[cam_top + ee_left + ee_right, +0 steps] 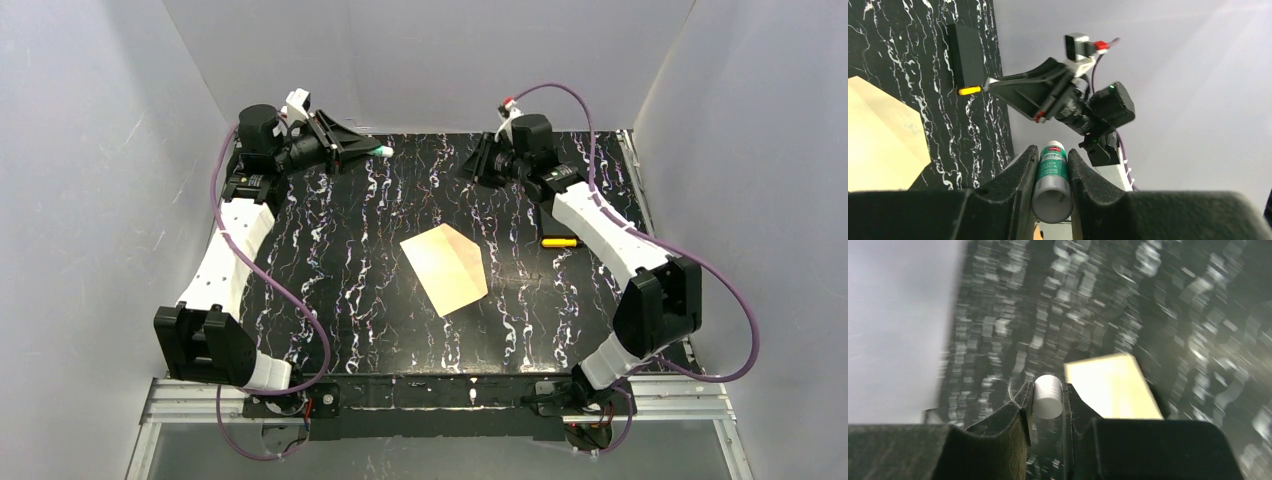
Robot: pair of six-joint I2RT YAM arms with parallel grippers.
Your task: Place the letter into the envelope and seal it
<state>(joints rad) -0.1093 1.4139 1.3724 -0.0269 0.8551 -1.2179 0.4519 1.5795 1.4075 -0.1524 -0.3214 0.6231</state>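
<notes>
The cream-tan envelope [447, 268] lies flat in the middle of the black marbled table, its pointed flap spread open along a crease. It also shows in both wrist views, envelope [883, 135] and envelope [1110, 387]. The letter is hidden; no separate sheet shows. My left gripper [375, 150] hangs above the far left of the table, shut on a green-and-white glue stick [1053, 170] whose tip pokes past the fingers. My right gripper [472, 165] hovers at the far middle, facing it, shut on a small white cap [1048, 400]. Both are well apart from the envelope.
A small black thing with a yellow end [558, 242] lies on the table right of the envelope, under the right forearm. White walls close in the table on three sides. Purple cables loop beside both arms.
</notes>
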